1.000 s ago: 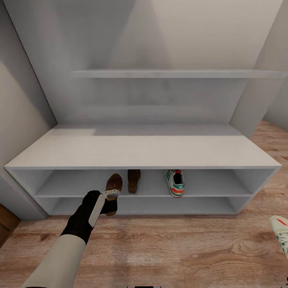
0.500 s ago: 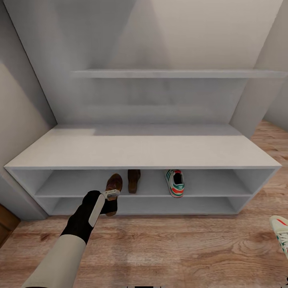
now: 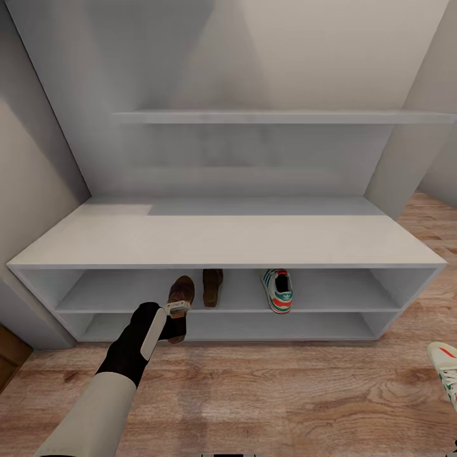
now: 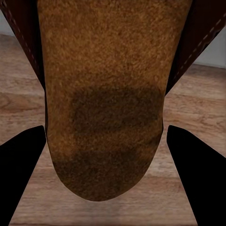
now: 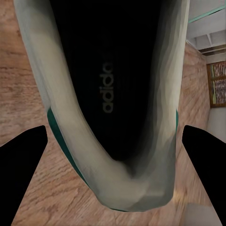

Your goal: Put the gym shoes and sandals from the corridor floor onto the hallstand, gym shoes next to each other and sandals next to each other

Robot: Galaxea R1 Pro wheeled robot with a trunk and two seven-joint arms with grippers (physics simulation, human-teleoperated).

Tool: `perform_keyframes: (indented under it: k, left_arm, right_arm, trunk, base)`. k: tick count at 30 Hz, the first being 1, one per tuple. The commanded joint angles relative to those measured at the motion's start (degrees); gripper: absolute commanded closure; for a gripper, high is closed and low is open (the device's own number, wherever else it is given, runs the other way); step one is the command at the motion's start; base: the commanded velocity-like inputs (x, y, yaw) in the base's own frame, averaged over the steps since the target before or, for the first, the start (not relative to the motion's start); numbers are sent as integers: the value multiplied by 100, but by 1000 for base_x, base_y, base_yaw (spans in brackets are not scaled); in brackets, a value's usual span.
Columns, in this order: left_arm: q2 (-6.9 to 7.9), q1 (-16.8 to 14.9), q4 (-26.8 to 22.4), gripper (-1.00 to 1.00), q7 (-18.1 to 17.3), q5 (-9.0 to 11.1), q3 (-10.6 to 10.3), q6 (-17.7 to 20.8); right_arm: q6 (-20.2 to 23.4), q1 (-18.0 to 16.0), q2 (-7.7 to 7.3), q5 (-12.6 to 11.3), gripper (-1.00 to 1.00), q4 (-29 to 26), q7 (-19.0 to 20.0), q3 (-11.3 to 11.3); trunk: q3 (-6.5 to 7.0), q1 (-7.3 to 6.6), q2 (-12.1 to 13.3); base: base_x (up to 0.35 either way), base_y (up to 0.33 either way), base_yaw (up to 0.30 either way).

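The left gripper [image 3: 179, 315] pinches a sandal [image 3: 179, 295] at the hallstand [image 3: 228, 241] upper shelf's edge, beside the other sandal [image 3: 212, 286] and one gym shoe [image 3: 278, 290]. The right fingers [image 5: 21, 174] straddle the second gym shoe [image 5: 108, 94], insole reading "adidas", near the floor [image 3: 285, 393].

The hallstand [image 3: 228, 238] is pale grey-white over light brown wood-grain floor [image 3: 266, 393]. Two sandals [image 3: 212, 285] are dark brown — one's footbed [image 4: 106, 99] tan, darker-blotched. The gym shoe [image 3: 278, 290] — white, green stripes, orange-red heel.
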Motion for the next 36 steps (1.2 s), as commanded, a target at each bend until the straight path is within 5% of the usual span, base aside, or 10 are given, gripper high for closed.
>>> perform_keyframes:
  k: [1,21,27,36]
  left_arm:
    - [-5,-3,-5,100,50,61,14,18]
    - [-5,-5,-62,100,50,78,8,18]
    - [-5,-4,-69,100,52,531,5,18]
    - [-5,-3,-60,100,55,633,5,16]
  right_arm:
    - [-34,-10,1,9,100,26,-13,19]
    - [-32,-10,1,10,100,26,-13,19]
    - [-26,-10,1,12,100,26,-13,20]
    - [-25,-10,1,10,100,26,-13,19]
  trunk:
    - [-5,-1,-2]
    - [-5,-1,-2]
    - [-5,-1,-2]
    - [-5,-1,-2]
  base:
    - [0,0,0]
    - [0,0,0]
    - [0,0,0]
    - [0,0,0]
